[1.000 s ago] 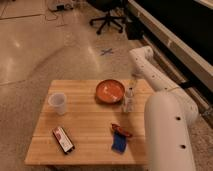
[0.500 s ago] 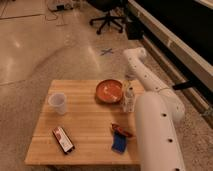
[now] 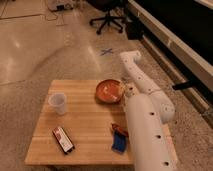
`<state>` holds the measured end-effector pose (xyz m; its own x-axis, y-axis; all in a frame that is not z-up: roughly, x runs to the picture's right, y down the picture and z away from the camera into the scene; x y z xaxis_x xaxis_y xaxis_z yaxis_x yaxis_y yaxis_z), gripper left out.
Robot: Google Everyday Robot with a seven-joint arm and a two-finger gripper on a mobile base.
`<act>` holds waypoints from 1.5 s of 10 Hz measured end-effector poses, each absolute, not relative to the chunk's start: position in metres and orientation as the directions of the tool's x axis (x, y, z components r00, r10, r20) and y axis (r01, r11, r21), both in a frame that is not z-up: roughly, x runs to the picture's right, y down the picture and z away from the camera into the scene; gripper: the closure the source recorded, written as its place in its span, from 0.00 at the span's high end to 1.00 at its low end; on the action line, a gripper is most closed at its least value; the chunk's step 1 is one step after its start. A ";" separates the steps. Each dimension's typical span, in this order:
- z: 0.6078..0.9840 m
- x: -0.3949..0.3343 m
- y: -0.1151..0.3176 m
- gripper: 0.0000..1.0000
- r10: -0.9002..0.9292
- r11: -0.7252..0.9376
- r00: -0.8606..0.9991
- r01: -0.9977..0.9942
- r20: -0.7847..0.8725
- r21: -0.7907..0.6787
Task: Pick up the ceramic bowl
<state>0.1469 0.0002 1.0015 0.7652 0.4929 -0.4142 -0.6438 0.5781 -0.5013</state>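
The ceramic bowl (image 3: 106,91) is a shallow orange-red dish with a darker rim, standing at the back right of the wooden table (image 3: 85,127). My white arm rises from the lower right, bends above the table's far edge and comes back down. My gripper (image 3: 123,90) is at the bowl's right rim, partly over it. I cannot tell whether it touches the bowl. The arm hides the table's right side.
A translucent white plastic cup (image 3: 58,103) stands at the left. A dark and red flat pack (image 3: 63,139) lies at the front left. A blue packet (image 3: 119,142) and a small red item (image 3: 118,129) lie beside my arm. An office chair (image 3: 107,18) stands behind on the floor.
My arm has swung left and further over the table, bringing the gripper in to the bowl's right rim. The bowl, the cup and the packs have not moved.
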 end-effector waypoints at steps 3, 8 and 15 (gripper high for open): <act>1.001 0.144 -0.002 0.32 0.513 0.555 0.754 -0.656 -0.411 -0.511; 0.964 0.133 -0.027 0.00 0.557 0.530 0.766 -0.625 -0.321 -0.573; 0.919 0.112 -0.068 0.00 0.501 0.619 0.843 -0.507 -0.195 -0.599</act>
